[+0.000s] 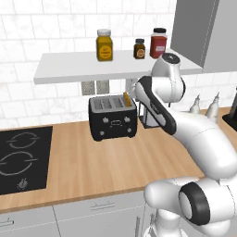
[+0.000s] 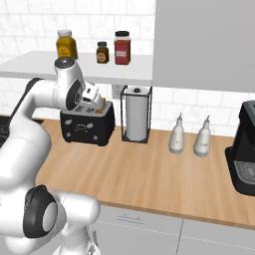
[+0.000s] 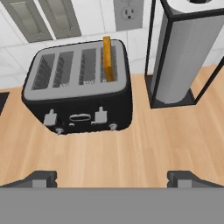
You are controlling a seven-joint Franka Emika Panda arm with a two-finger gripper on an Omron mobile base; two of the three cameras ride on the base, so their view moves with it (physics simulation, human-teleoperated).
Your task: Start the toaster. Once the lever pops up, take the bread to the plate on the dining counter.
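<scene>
The black toaster (image 1: 113, 117) (image 2: 87, 124) (image 3: 78, 89) stands on the wood worktop against the tiled wall. The bread (image 3: 107, 59) (image 1: 126, 98) stands on edge in its rightmost slot, with its orange-brown crust sticking up above the silver top. Two pale levers (image 3: 100, 115) sit on the toaster's front face. My gripper (image 3: 113, 178) hovers open above and in front of the toaster, looking down on it, with nothing between its fingertips (image 3: 41, 179). The plate and the dining counter are out of view.
A paper towel roll (image 2: 137, 114) (image 3: 188, 52) in a black wire holder stands just right of the toaster. Further right are two white bottles (image 2: 177, 134) and a black coffee machine (image 2: 244, 149). A cooktop (image 1: 23, 157) lies left. A shelf (image 1: 69, 67) with jars hangs above.
</scene>
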